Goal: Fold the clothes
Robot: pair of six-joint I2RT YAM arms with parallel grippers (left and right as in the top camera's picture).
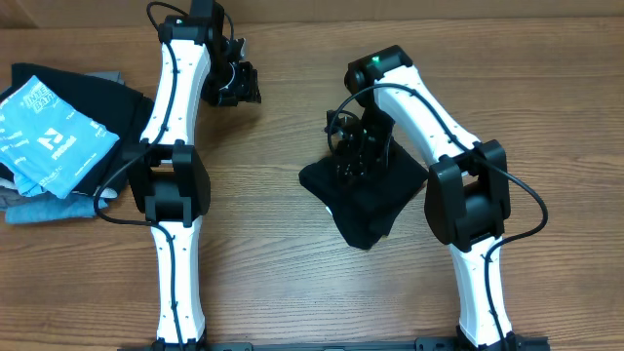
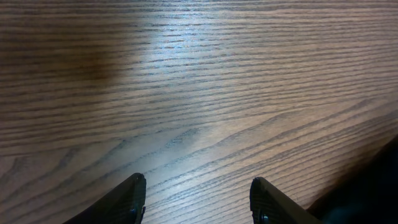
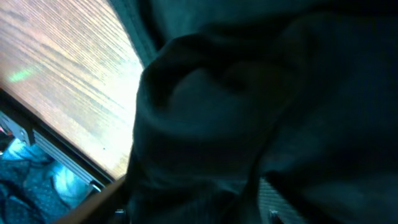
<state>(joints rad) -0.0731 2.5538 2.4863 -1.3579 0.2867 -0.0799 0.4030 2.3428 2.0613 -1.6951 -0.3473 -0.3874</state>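
Black T-shirt (image 1: pixel 369 210): bunched heap right of the tabletop (image 1: pixel 283 292) centre; soft, light, limp; probably best taken by a hem or sleeve edge
Right pincer (image 1: pixel 353 161): down on the heap's far side; cannot tell its grip
Left pincer (image 1: pixel 234 86): near the far edge; released, empty

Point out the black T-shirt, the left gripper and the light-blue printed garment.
black T-shirt (image 1: pixel 372 216), overhead view, lower part of the bunched heap.
left gripper (image 2: pixel 196 185), left wrist view, midway between its spread fingertips.
light-blue printed garment (image 1: pixel 51 136), overhead view, middle of its printed face.
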